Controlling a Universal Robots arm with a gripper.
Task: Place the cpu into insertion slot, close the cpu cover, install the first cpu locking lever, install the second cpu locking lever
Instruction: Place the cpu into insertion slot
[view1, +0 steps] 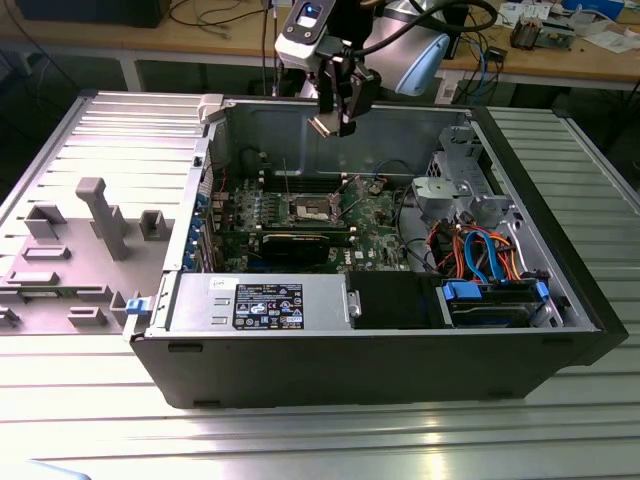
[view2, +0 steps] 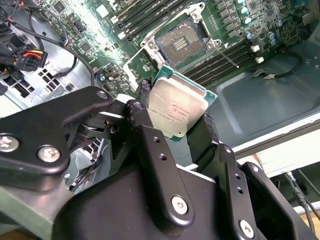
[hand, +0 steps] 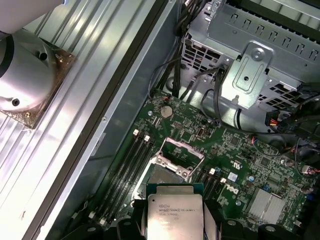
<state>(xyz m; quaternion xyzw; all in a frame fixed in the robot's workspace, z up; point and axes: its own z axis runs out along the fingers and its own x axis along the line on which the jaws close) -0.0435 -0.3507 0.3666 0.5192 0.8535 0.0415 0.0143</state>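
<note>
The tool (view2: 176, 109) is pinching the cpu (view2: 180, 100) by two opposite edges, holding it in the air over the green motherboard (view1: 385, 215) inside the open case (view1: 400, 350). Nothing is being seated yet. The slot (hand: 167, 176) is lying bare, dark pins inside a silvery rim, and the cover (hand: 178, 156) is standing raised. Insertion, closing and both lockings are left. The cpu is showing a flat, square, matte pale-metal face with green edging.
</note>
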